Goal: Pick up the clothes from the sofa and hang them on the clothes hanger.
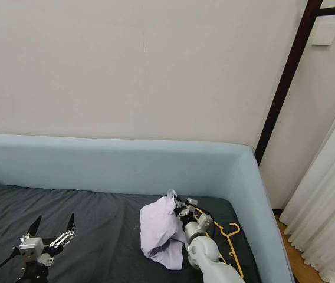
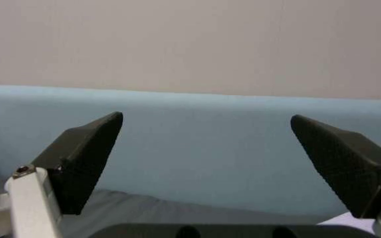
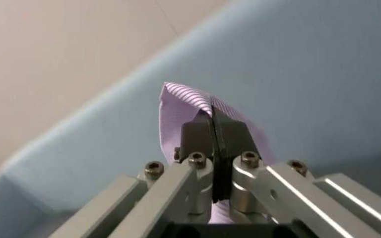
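The right hand (image 1: pixel 177 204) is in the lower middle of the head view, clenched on a top fold of the lilac garment (image 1: pixel 158 231). A peak of cloth is pulled up while the rest slumps in a crumpled heap on the dark seat cushion (image 1: pixel 97 212) of the pale blue sofa (image 1: pixel 126 166). In the right wrist view the hand (image 3: pixel 212 117) has its jaws pressed together on finely striped lilac fabric (image 3: pixel 176 101), which sticks out above the fingertips against the blue backrest. A yellow clothes hanger (image 1: pixel 232 233) lies flat on the cushion just beside the right arm, toward the lower right of the frame and near the sofa's end wall. The left hand (image 1: pixel 53 223) hovers at the lower left, well apart from the garment. It is released, with its dark fingers (image 2: pixel 88 158) spread wide and grasping nothing.
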Robot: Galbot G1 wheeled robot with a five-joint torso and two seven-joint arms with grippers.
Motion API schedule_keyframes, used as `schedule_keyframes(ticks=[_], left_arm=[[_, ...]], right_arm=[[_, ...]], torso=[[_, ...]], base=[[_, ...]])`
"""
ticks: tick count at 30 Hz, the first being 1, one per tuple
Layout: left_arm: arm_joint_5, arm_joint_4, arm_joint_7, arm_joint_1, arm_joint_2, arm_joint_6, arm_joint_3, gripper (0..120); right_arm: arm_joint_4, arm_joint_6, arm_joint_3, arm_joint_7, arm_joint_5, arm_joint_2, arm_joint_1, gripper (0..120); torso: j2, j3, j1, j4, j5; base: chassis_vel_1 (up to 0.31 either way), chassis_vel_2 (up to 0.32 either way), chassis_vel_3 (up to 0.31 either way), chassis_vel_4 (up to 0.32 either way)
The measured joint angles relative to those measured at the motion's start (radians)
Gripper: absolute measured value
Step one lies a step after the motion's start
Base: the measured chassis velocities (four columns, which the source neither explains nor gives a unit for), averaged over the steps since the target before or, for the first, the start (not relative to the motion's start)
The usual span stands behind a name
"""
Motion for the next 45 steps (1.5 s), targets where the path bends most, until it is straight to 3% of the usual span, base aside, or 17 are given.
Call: schedule_keyframes(ticks=[2,11,22,31,38,42,45], left_arm=[[0.0,-0.003,0.0,0.0,0.0,-0.002,0.006,100],[0.001,-0.023,0.0,0.006,-0.002,-0.012,0.017,100],[-0.003,-0.056,0.0,0.019,-0.016,-0.02,0.016,100],[-0.016,-0.068,-0.004,0.007,-0.034,-0.024,0.03,100],[-0.009,-0.066,-0.005,0.005,-0.05,-0.03,0.04,100],[-0.009,-0.057,-0.004,0.006,-0.05,-0.033,0.036,100],[-0.01,-0.056,-0.005,0.007,-0.052,-0.035,0.031,100]], right_arm=[[0.109,0.026,-0.008,-0.012,0.064,-0.063,-0.021,0],[0.329,0.058,-0.015,-0.026,0.153,-0.197,-0.001,0],[0.334,0.059,-0.04,0.038,0.255,-0.344,0.256,0],[0.321,0.047,-0.084,0.091,0.349,-0.399,0.482,0],[0.281,0.046,-0.129,0.104,0.39,-0.389,0.665,0],[0.349,0.038,-0.129,0.162,0.45,-0.389,0.643,0],[0.463,0.02,-0.128,0.202,0.427,-0.42,0.455,0]], torso=[[0.0,0.0,0.0,0.0,-0.0001],[0.0,0.0,0.0,0.0,-0.0001],[0.0,0.0,0.0,0.0001,-0.0003],[0.0,0.0,0.0,-0.0002,-0.0003],[0.0,0.0,0.0,0.0004,-0.0006],[0.0,0.0,0.0,0.0005,-0.0009],[0.0,0.0,0.0,0.0003,-0.0004]], base=[[0.0,0.0,0.0,0.0],[0.0,0.0,0.0,0.0],[0.0,0.0,0.0,0.0],[0.0,0.0,0.0,0.0],[0.0,0.0,0.0,0.0],[0.0,0.0,0.0,0.0],[0.0,0.0,0.0,0.0]])
